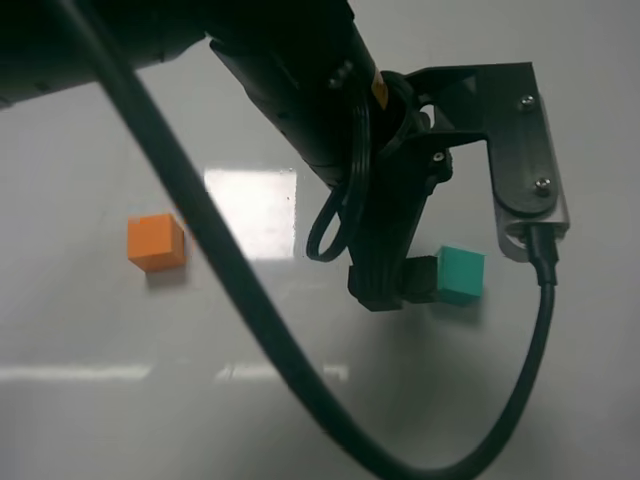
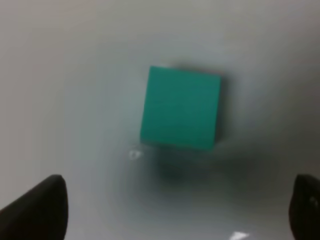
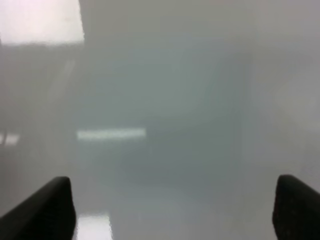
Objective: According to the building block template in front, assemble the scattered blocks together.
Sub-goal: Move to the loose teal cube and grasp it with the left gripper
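Was barely started tbh: had the small matte orange cube [image 1: 157, 243] and the small matte teal-green cube [image 1: 461, 275] sitting well apart on the pale glossy desk [image 1: 100, 420], not joined, left jaws gaping empty just beside the teal one, right jaws gaping over plain desk.

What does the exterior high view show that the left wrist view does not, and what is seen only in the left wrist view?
Only the exterior high view shows the small matte orange cube, lying alone on the white table, and the black arm with its dark cable. Only the left wrist view shows that the left gripper has its fingertips wide apart with nothing between them. Both show the small matte teal-green cube resting on the table, close to that gripper.
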`<state>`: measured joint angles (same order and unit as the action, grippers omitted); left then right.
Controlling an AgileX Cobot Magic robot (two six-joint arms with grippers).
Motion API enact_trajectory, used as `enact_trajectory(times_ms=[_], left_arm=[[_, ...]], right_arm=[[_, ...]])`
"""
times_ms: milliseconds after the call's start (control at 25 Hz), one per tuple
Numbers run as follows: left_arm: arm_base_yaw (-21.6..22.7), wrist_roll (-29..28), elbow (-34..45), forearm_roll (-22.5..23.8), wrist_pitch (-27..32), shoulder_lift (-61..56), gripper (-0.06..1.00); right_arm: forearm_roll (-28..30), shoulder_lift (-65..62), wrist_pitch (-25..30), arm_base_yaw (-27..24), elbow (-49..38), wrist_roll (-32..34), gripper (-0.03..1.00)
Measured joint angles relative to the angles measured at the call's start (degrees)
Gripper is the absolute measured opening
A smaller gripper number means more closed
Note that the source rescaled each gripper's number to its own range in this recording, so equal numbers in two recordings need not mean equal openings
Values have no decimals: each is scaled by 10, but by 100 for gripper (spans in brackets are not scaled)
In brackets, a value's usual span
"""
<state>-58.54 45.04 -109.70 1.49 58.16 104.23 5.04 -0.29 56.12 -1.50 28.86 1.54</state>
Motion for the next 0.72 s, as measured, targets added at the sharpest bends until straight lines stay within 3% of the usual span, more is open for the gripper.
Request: enact_trajectory(times_ms=[360, 720], left_arm=[[-3, 30, -25, -19, -26, 61, 100], [3, 39, -25, -12, -47, 87, 99]], right_arm=[[0, 0, 0, 0, 0, 0, 56], [0, 0, 0, 0, 0, 0, 54]])
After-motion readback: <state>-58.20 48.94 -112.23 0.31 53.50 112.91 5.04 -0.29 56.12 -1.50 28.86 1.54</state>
